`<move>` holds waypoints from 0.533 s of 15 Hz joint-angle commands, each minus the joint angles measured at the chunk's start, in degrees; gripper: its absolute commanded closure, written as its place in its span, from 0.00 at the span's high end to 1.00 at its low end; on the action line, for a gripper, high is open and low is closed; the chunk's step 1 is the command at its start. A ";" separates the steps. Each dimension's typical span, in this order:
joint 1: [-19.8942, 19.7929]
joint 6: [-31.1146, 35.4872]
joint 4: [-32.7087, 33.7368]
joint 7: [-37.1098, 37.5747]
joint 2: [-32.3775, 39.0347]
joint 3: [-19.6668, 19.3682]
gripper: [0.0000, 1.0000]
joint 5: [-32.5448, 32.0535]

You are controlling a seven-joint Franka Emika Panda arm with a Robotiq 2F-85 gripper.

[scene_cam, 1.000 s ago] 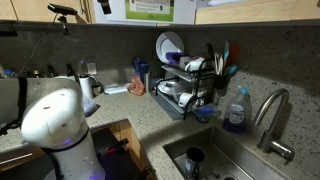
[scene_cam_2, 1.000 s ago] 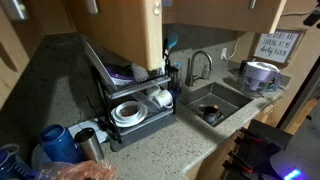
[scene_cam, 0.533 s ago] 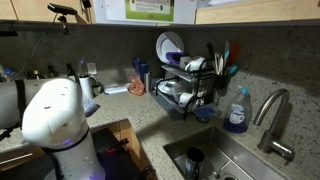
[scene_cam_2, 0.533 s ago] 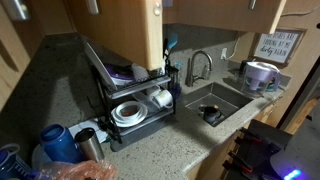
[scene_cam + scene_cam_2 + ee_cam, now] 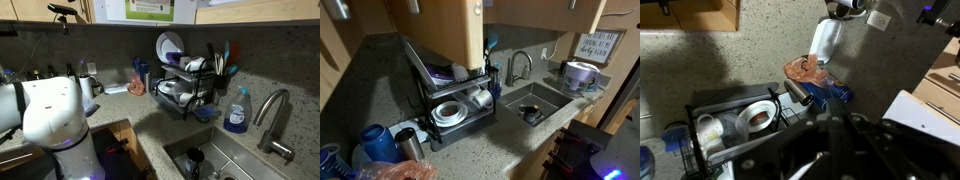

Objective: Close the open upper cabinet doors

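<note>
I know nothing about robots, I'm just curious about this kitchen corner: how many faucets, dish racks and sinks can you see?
Faucet: 1
Dish rack: 1
Sink: 1
Total: 3

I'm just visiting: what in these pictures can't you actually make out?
The upper cabinet doors: exterior view, cut off by the top edge.
The dish rack: exterior view, its back hidden behind the open door.
The claw: wrist view, dark and blurred, fingertips unclear.
The sign: exterior view, lettering too small.

Upper cabinet door (image 5: 435, 30) overhangs dish rack (image 5: 465, 127); gap unclear.
</note>
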 commanded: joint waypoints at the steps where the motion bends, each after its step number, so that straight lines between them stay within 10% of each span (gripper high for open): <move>1: 0.26 1.70 1.71 -1.95 -1.87 1.63 0.00 3.92; 8: 0.15 9.18 2.95 -6.41 -1.72 6.37 0.00 10.33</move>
